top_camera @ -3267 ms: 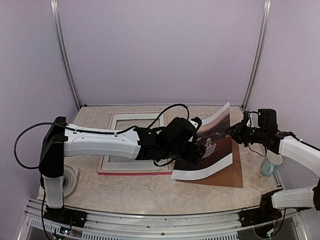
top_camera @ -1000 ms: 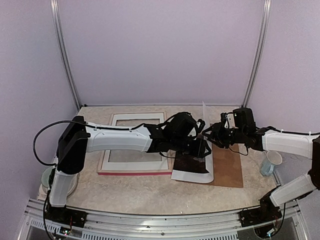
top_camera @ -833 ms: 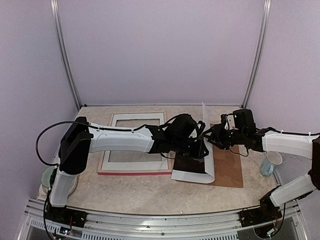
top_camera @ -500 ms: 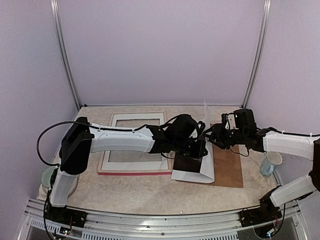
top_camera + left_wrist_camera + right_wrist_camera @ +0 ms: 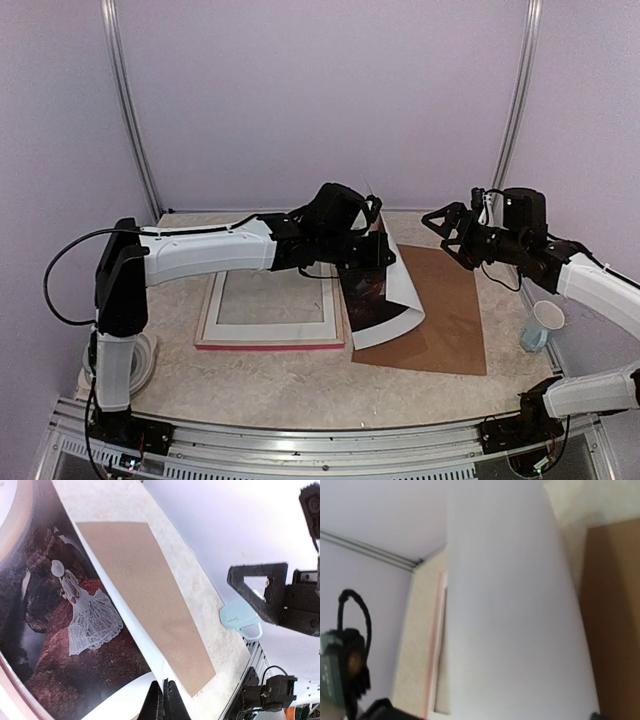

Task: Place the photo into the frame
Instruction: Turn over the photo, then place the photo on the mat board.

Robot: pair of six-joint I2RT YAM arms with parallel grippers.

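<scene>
Top view, table read as a clock, arm bases at 6.

- Large rectangular dark print (image 5: 366,292) hung just off centre toward 3 o'clock. It was lifted by its 3 o'clock edge and curled over, so the plain white back bulged toward 3. The low end rested on the marbled beige table (image 5: 300,385), over the 9 o'clock edge of a flat brown rectangular backing board (image 5: 445,325).
- Left wrist view showed the face of the print: a reddish-brown and black ground, with a small white figure in a lacy dress and white hat near the middle. A broad white border ran along the edge.
- Left gripper (image 5: 163,692): jaws pinched together on that white border, holding the print up.
- Thin rectangular picture frame with pink-red moulding (image 5: 270,345) lay flat, pale back up, at 9 o'clock of the print. The print was not inside the frame. Could not tell whether its low corner touched the frame's 3 o'clock rail.
- Right gripper (image 5: 445,238): fingers spread with nothing between them. It hovered above the board's 12 o'clock end, clear of the print.
- Right wrist view was blurred and mostly filled by the print's white back.
- Pale blue mug (image 5: 541,326) stood at the 3 o'clock edge, beside the board.
</scene>
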